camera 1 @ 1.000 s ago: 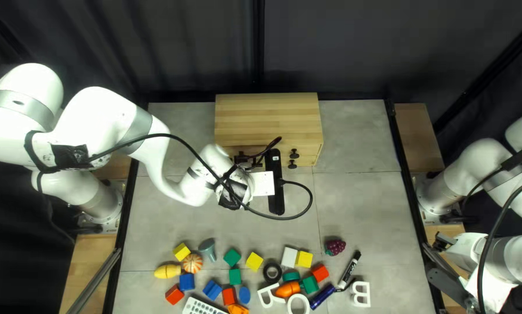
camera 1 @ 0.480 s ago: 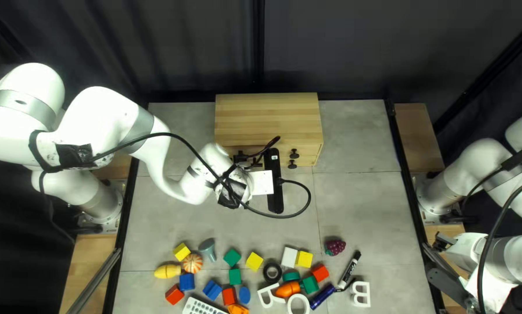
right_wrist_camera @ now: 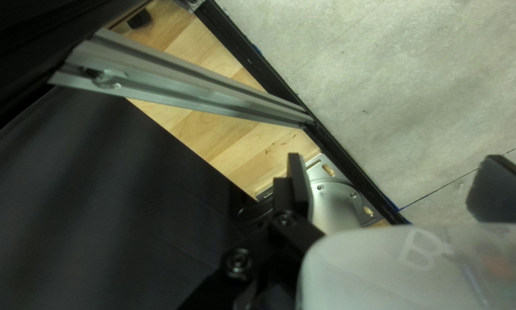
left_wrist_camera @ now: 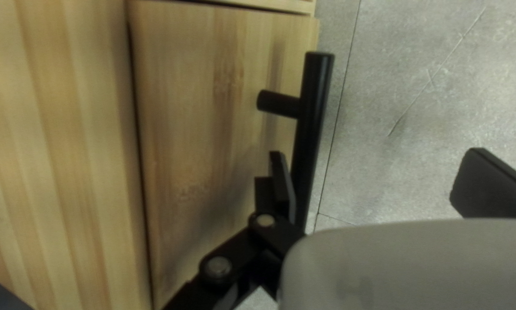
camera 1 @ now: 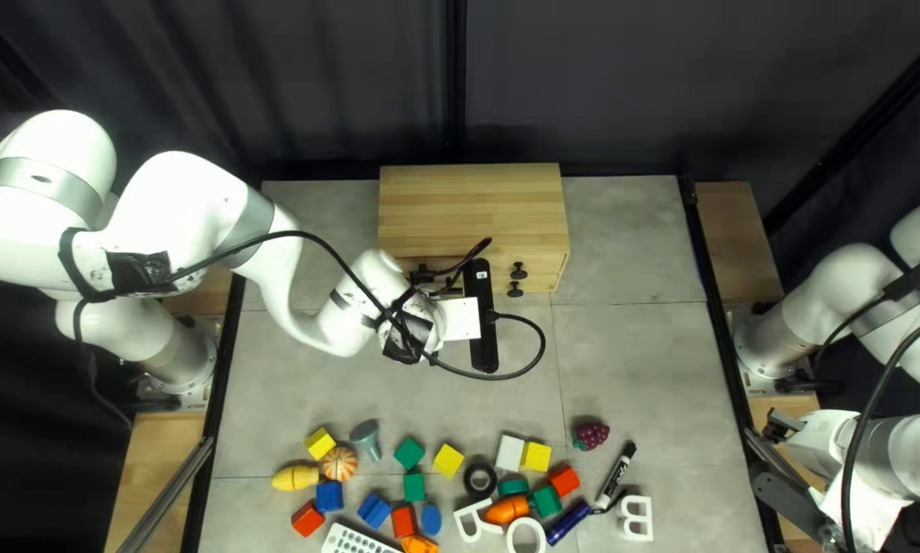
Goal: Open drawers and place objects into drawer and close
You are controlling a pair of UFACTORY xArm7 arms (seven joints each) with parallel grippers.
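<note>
The wooden drawer cabinet (camera 1: 470, 210) stands at the table's far edge, two black knobs (camera 1: 517, 272) on its front's right part. My left gripper (camera 1: 461, 320) is at its left front, fingertips hidden from above. In the left wrist view my gripper (left_wrist_camera: 378, 172) stands open; one finger is between the wooden drawer front (left_wrist_camera: 206, 115) and the bar of the black handle (left_wrist_camera: 312, 115), the other well out beyond the bar. My right gripper (camera 1: 784, 425) is at the table's right edge. In the right wrist view this gripper (right_wrist_camera: 393, 178) is open, with nothing between its fingers.
Near the table's front edge lie several coloured blocks (camera 1: 447, 460), white letters (camera 1: 638, 518), a black tape ring (camera 1: 468, 479), toy grapes (camera 1: 590, 435), a marker (camera 1: 615, 475) and a toy pumpkin (camera 1: 339, 463). My left arm's cable loops over the table's middle.
My left gripper has shifted slightly to the left and toward the cabinet in the top left view. The right arm and the loose objects have stayed where they were.
</note>
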